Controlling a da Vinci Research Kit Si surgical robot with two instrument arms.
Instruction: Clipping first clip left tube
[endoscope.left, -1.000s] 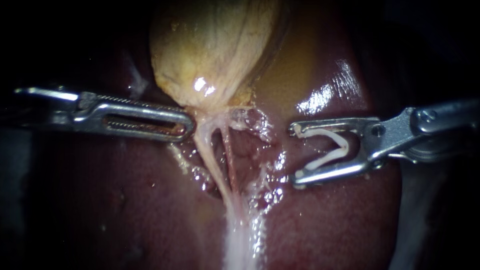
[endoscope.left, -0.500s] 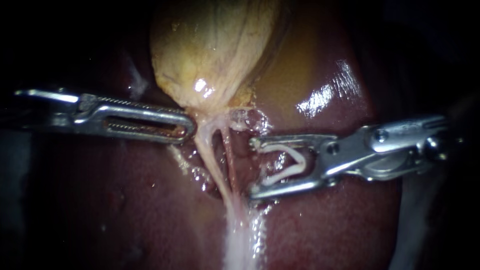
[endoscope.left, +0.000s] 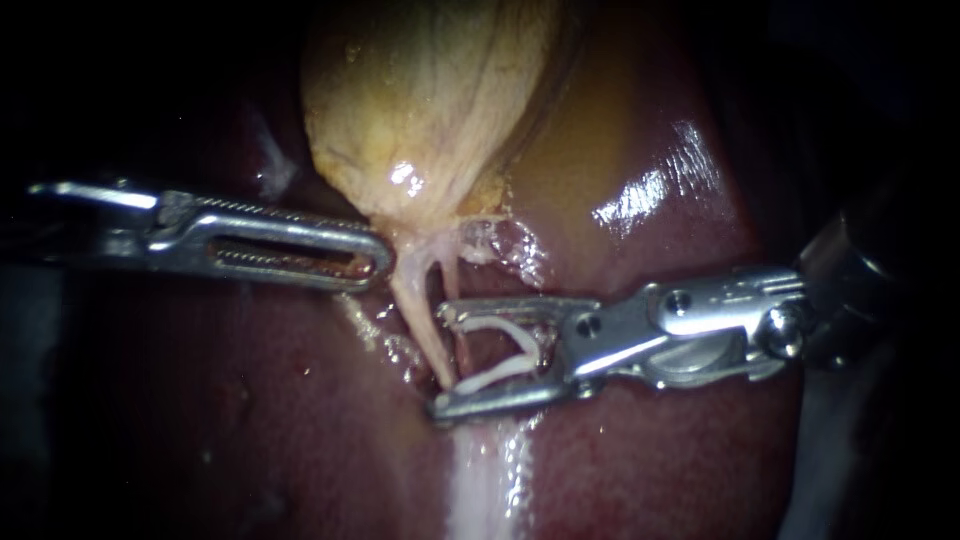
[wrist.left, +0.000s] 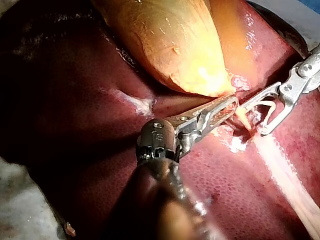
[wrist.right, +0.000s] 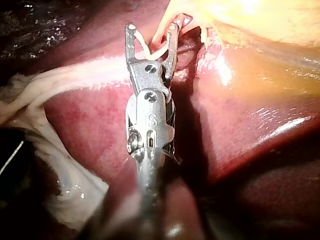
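The yellow gallbladder (endoscope.left: 430, 100) narrows into two tubes. The pale left tube (endoscope.left: 415, 300) runs down beside a thinner reddish right tube (endoscope.left: 457, 285). My right instrument (endoscope.left: 440, 360) comes in level from the right. Its jaws stand wide apart with a white clip (endoscope.left: 500, 350) seated between them, and their tips reach the left tube from above and below. In the right wrist view the same jaws (wrist.right: 152, 27) and clip (wrist.right: 150, 50) straddle the tube (wrist.right: 160, 30). My left instrument (endoscope.left: 375, 255) lies with its slotted jaws together, tip against the gallbladder's neck, and shows again in its wrist view (wrist.left: 225, 106).
Dark red liver (endoscope.left: 250, 420) surrounds the site, glistening at the upper right (endoscope.left: 660, 180). A white band of tissue (endoscope.left: 480, 480) runs down from where the tubes join. Frothy shreds (endoscope.left: 510, 245) cling beside the right tube.
My right instrument has travelled left and slightly down across the liver, bringing the clip from well clear of the tubes to straddling them. The left instrument has stayed put.
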